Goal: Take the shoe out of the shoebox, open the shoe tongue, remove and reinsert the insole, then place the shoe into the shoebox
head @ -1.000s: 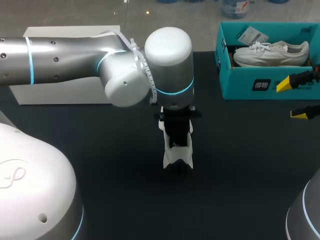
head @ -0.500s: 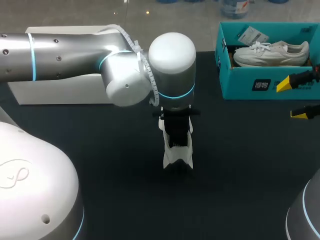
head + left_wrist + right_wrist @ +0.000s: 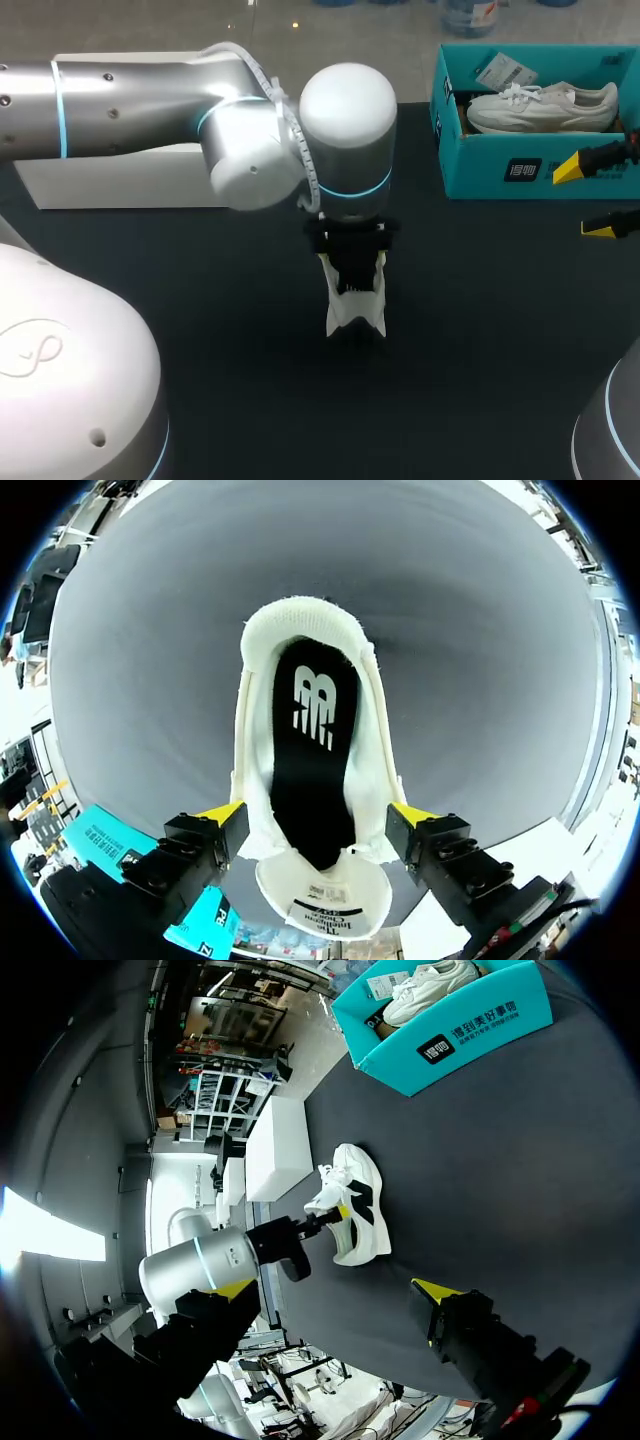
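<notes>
The shoe stood mid-table, the left gripper astride its collar, grip impossible to tell; the right gripper hung released at right. Light, soft-walled: probably best held at the stiffer heel.

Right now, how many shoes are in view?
2. The first shoe sits on the table, held at its sides by the left gripper. The second shoe lies in the teal shoebox. The box could hide more.

soft white knit cloth shoe, smooth black insole inside, matt dark table, teal cardboard shoebox, shiny silver metal left arm
</notes>
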Robot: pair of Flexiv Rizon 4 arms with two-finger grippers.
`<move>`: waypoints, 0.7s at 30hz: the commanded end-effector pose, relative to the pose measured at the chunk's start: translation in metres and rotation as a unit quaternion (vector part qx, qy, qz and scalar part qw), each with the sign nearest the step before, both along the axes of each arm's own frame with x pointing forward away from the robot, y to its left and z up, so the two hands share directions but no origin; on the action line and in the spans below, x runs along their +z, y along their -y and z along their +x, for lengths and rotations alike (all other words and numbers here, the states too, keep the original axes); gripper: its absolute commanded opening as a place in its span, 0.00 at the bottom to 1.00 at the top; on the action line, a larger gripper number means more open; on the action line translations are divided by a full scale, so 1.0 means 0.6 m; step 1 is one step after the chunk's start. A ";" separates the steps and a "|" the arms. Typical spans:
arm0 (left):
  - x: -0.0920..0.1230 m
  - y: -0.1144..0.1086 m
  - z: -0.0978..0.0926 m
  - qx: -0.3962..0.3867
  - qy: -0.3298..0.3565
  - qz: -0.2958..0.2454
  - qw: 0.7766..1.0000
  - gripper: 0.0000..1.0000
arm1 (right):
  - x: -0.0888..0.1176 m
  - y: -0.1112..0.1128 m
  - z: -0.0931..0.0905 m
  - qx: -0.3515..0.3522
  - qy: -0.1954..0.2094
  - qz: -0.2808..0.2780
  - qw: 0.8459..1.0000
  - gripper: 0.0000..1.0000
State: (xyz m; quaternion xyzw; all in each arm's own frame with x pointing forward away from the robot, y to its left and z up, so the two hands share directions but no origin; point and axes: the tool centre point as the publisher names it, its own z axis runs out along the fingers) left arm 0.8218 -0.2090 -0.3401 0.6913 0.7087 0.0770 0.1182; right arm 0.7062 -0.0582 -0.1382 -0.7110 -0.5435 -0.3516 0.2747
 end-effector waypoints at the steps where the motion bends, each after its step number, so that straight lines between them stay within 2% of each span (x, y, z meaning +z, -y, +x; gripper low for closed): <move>1: 0.009 -0.006 0.003 -0.001 0.000 0.002 1.000 1.00 | -0.001 -0.001 -0.001 -0.001 0.000 -0.001 1.000 1.00; 7: 0.017 -0.003 0.019 0.001 0.004 0.012 1.000 1.00 | -0.001 -0.001 -0.001 -0.001 0.000 -0.001 1.000 1.00; 11: 0.030 0.003 0.044 0.010 0.020 0.011 1.000 1.00 | -0.001 -0.001 -0.001 -0.001 0.000 -0.001 1.000 1.00; 19: 0.070 0.001 0.084 0.013 0.051 0.021 0.998 1.00 | -0.001 -0.001 -0.001 -0.001 0.000 -0.001 1.000 1.00; 21: 0.085 -0.002 0.100 0.020 0.064 0.017 0.998 0.81 | -0.001 -0.001 -0.001 -0.001 0.000 -0.001 1.000 1.00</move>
